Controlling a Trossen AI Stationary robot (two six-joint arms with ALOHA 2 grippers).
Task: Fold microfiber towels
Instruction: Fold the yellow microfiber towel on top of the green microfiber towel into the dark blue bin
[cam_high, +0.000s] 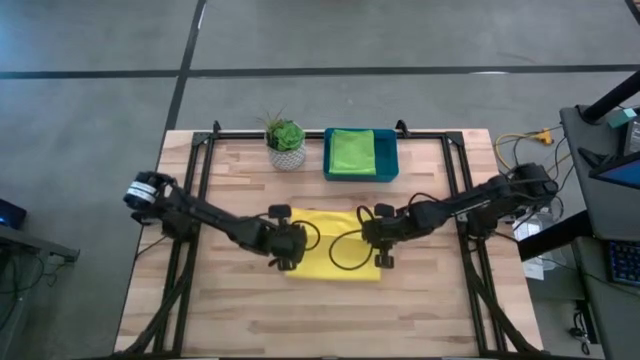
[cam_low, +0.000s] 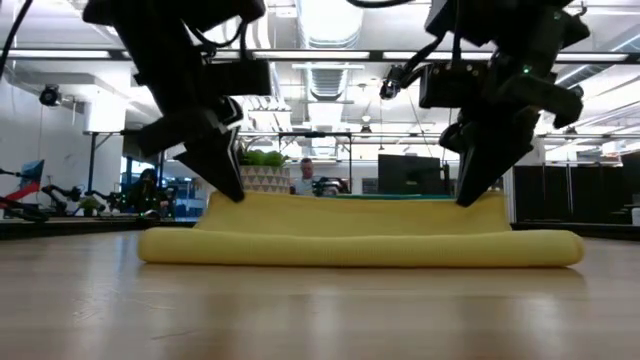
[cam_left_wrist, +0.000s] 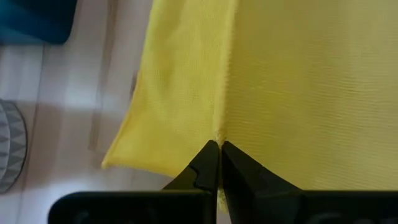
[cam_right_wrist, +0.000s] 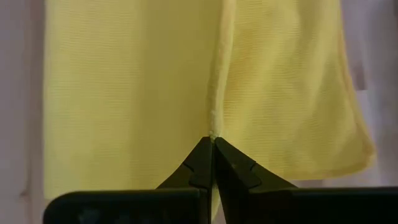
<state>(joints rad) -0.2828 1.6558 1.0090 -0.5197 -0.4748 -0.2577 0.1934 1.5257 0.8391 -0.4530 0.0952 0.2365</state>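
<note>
Yellow towel (cam_high: 335, 255) spread on the wooden tabletop (cam_high: 230, 310), near the middle, between the two arms. Pinched at a raised edge on both sides: left tool (cam_high: 288, 262) clamped on the towel's left part, right tool (cam_high: 380, 257) clamped on its right part. From table height, a flap of the yellow towel (cam_low: 360, 232) lifted off the layer beneath, held up at each end by the left tool (cam_low: 232, 190) and the right tool (cam_low: 468, 196), with the lower layer lying flat on the wood and rounded at both ends. Seen past the left wrist, dark fingers (cam_left_wrist: 205, 168) pressed together on a ridge of the yellow fabric (cam_left_wrist: 298, 87), no gap between them. Same on the right wrist: fingers (cam_right_wrist: 202, 163) closed tight on a crease running up the yellow cloth (cam_right_wrist: 124, 93).

Farther back on the tabletop, a teal-blue tray (cam_high: 361, 155) with a light green towel (cam_high: 352, 151) lying folded inside it. Just beside the tray, on its left, a small potted plant (cam_high: 285, 140) in a pale patterned pot. In the low view, a person (cam_low: 306, 178) visible far behind, partly hidden by the towel's raised flap.
</note>
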